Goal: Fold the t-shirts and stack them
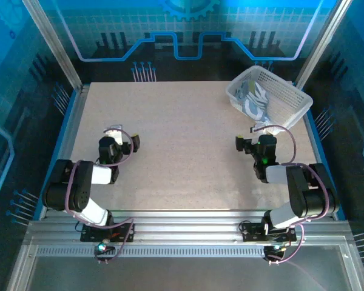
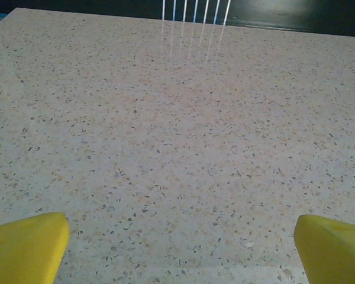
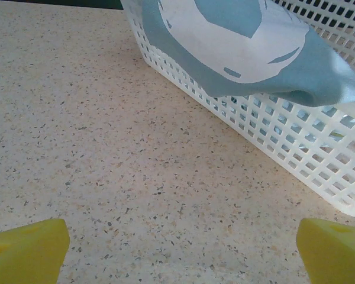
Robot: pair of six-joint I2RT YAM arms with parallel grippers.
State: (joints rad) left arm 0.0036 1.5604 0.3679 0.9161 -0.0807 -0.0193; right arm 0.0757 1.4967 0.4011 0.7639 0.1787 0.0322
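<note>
While the t-shirt (image 3: 236, 53) lies bunched in the basket (image 3: 272, 136), one fold draped over the near wall, it sits just ahead and right of the right gripper (image 3: 180, 251), fingers spread, empty; left gripper (image 1: 124, 142) likewise spread, empty, well apart from it; right arm nearer

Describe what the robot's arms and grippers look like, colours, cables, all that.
The left arm and right arm are black at the joints with white links; thin purplish cables loop along each. The left gripper and right gripper have rounded yellow fingertips. A green light glows on the right arm.
</note>
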